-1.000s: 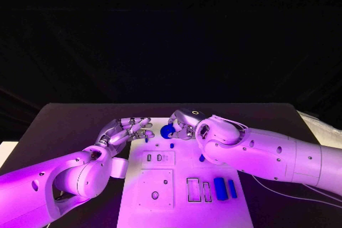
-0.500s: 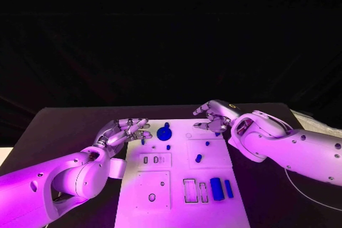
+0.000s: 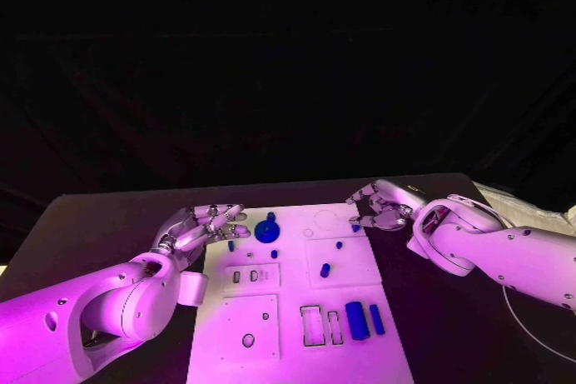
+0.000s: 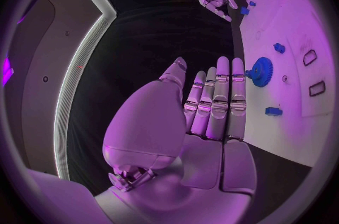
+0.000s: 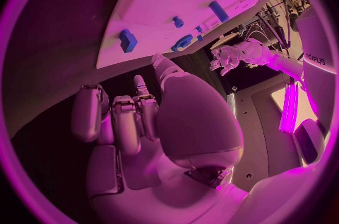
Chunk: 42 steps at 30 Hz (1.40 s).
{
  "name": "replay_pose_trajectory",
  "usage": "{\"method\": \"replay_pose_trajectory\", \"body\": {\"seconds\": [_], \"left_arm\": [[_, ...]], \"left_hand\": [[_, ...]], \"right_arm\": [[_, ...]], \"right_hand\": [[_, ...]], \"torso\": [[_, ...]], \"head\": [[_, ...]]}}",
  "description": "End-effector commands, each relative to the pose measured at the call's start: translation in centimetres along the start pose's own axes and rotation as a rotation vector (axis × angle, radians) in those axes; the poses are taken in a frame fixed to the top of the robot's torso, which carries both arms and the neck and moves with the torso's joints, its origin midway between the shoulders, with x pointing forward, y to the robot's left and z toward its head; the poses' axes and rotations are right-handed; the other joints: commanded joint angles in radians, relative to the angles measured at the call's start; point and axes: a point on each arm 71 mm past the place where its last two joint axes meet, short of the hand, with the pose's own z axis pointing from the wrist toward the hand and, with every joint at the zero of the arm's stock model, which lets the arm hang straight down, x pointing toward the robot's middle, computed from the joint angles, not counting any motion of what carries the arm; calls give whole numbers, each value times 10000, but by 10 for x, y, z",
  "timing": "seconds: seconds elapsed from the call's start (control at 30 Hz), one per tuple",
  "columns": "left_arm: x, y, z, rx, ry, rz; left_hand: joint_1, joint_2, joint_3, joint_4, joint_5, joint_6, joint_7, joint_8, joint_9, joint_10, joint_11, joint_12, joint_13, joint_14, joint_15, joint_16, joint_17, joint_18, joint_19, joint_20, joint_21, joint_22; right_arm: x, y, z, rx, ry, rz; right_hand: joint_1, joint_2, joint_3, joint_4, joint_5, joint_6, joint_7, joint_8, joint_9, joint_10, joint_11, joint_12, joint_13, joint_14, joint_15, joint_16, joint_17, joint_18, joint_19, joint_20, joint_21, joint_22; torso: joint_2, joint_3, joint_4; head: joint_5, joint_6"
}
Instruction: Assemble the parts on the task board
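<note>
Presently the left hand (image 3: 201,225) is hovering at the task board's (image 3: 300,342) left edge, fingers apart and holding nothing. A sideways brush could be knocking the blue gear (image 3: 265,231) just beside it. Opposite, the right hand (image 3: 382,207) is hanging curled in, empty.

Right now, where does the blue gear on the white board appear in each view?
Head view: blue gear at the task board's far end, by the left hand.
Left wrist view: gear just beyond that hand's fingers.
Right wrist view: gear near the board's edge.
Shared landmark: the left hand.
</note>
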Motion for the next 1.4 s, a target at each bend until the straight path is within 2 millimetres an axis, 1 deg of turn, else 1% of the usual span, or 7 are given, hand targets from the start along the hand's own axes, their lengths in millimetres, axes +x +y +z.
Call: {"method": "replay_pose_trajectory", "body": {"seconds": [0.03, 0.3, 0.6, 0.77, 0.97, 1.17, 1.4], "left_arm": [[1, -1, 1, 95, 217, -51], [-4, 0, 2, 102, 83, 10], [-3, 0, 2, 104, 97, 4], [-3, 0, 2, 82, 79, 11], [-4, 1, 3, 62, 35, 31], [-4, 1, 3, 48, 25, 36], [-4, 1, 3, 40, 12, 41]], "left_hand": [[53, 35, 19, -65, 45, -19, 60, -48, -15, -13, 64, -50, -15, -38, 21, -61, 10, 108, -50, 29, -53, -10], [58, 42, 22, -72, 46, -18, 58, -52, -15, -11, 63, -55, -14, -35, 20, -66, 16, 109, -49, 30, -53, -11], [58, 42, 22, -72, 46, -18, 58, -52, -15, -11, 63, -55, -14, -35, 20, -66, 16, 109, -49, 30, -53, -11], [68, 49, 28, -83, 47, -18, 58, -58, -14, -9, 62, -61, -13, -30, 19, -70, 23, 110, -48, 30, -53, -12], [77, 53, 32, -92, 47, -17, 57, -61, -13, -8, 61, -65, -13, -28, 18, -74, 27, 111, -47, 29, -53, -12], [94, 66, 42, -107, 49, -15, 57, -66, -13, -6, 60, -72, -12, -24, 16, -80, 35, 113, -45, 29, -52, -13], [94, 66, 42, -107, 49, -15, 57, -66, -13, -6, 60, -72, -12, -24, 16, -80, 35, 113, -45, 29, -52, -13]], "right_arm": [[5, -3, -1, -341, 487, 395], [9, -13, -5, -169, 769, 534], [12, -21, -4, 53, 889, 509], [14, -25, -3, 106, 994, 436], [18, -27, -2, 89, 1085, 381], [21, -26, -1, 34, 1130, 397], [23, -26, 1, 0, 1177, 411]], "right_hand": [[28, -50, -56, -30, 54, 41, 30, 8, -19, 455, -41, 18, 1846, 1043, -36, 41, 2629, -26, 12, -2, -32, -20], [2, -86, -116, -34, 89, 22, 33, -8, -25, 459, -38, 24, 1851, 1043, -33, 41, 2629, -27, 13, -1, -31, -16], [7, -87, -121, -39, 99, 21, 32, -9, -26, 459, -38, 23, 1851, 1043, -33, 41, 2629, -27, 12, -1, -32, -17], [70, -20, -122, -89, 155, 69, 24, 9, -18, 467, -45, 35, 1863, 1043, -36, 41, 2629, -26, 11, -2, -33, -17], [123, 59, -127, -144, 168, 186, 7, 54, -1, 487, -60, 65, 1888, 1043, -47, 41, 2629, -29, 20, -8, -25, -1], [157, 157, -134, -203, 174, 427, -38, 144, 31, 513, -97, 102, 1920, 1043, -74, 41, 2629, -31, 32, -26, -16, 18], [186, 300, -120, -282, 139, 873, -159, 290, 81, 551, -199, 155, 1966, 1043, -156, 41, 2629, -33, 45, -89, -5, 39]], "torso": [[5, 14, -5], [1, 3, -25], [-4, -8, 14], [1, -16, 30], [-8, -4, -19], [-9, -12, 6], [-12, -9, 4]], "head": [[18, -71], [27, -170], [-9, -171], [-11, -193], [42, -201], [21, -236], [12, -239]]}}
